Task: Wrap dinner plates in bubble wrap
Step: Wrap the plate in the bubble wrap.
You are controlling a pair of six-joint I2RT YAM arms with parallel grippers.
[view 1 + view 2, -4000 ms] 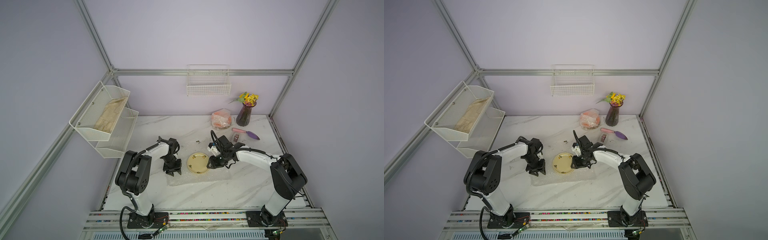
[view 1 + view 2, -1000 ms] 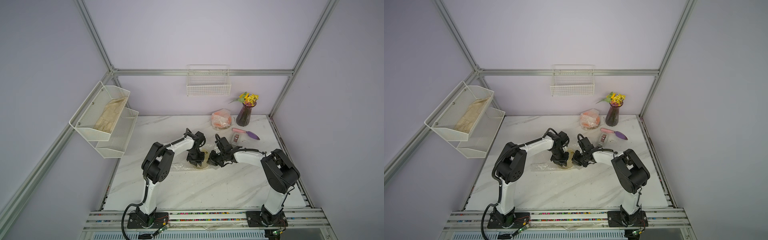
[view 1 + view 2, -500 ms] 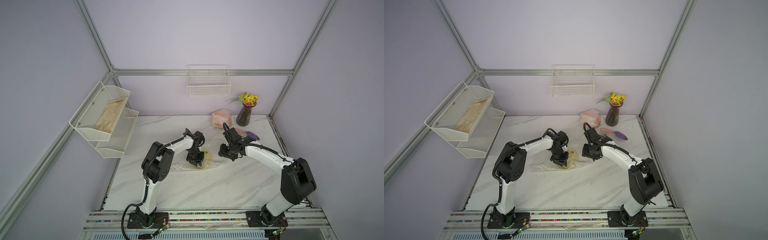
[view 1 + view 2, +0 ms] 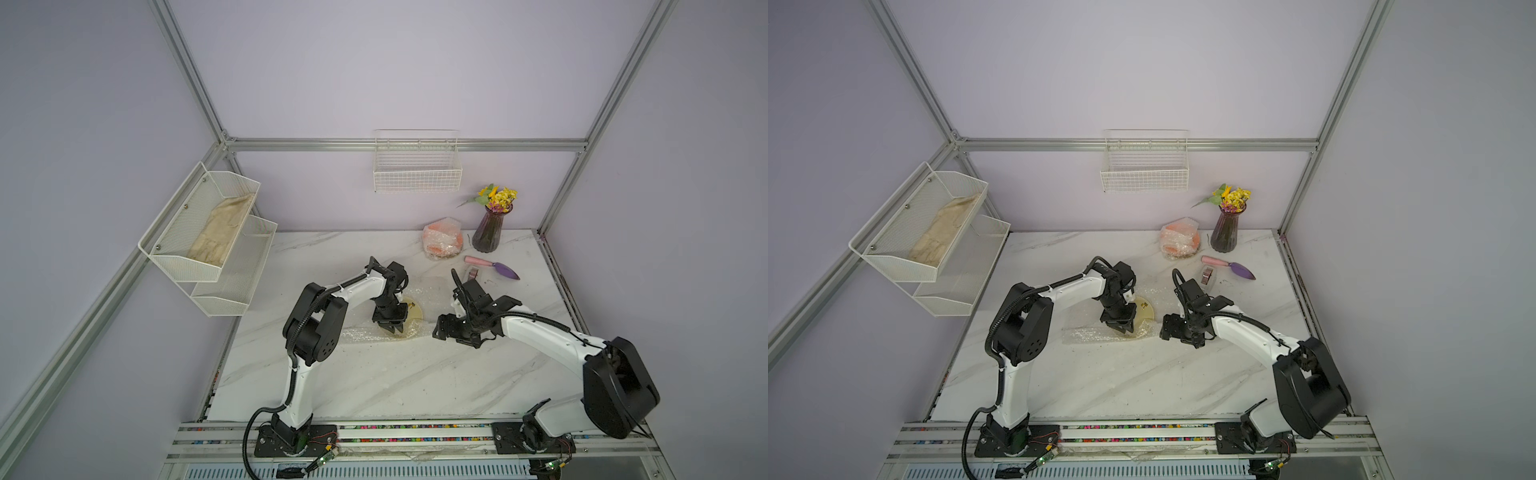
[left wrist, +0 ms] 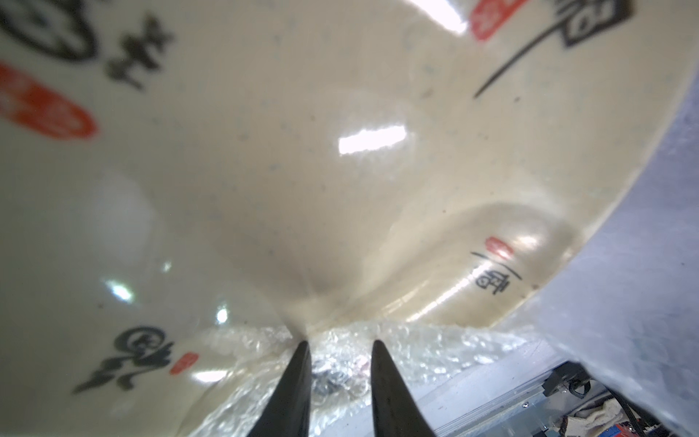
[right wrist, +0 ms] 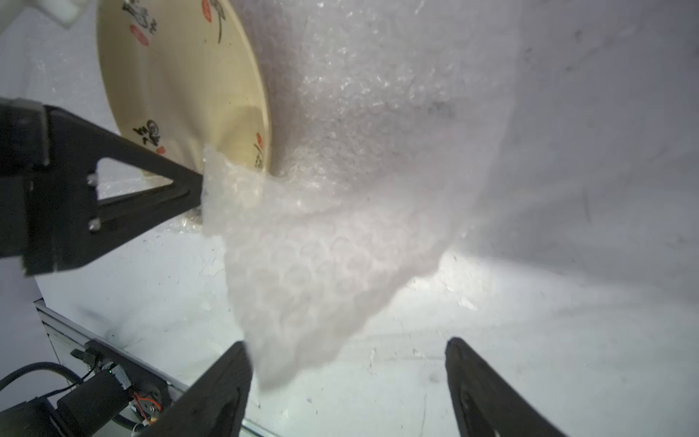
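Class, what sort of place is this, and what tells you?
Probably a robot lab cell staged as a home: aluminium frame, left arm and right arm at a marble-look table, vase of flowers.

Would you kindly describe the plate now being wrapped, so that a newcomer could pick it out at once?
On the white marble table, near its middle, lies a clear sheet of bubble wrap. The plate rests on it, by the left pincer. It is pale cream with dark brush marks and red stamps, unlike the orange plate bundled at the back.
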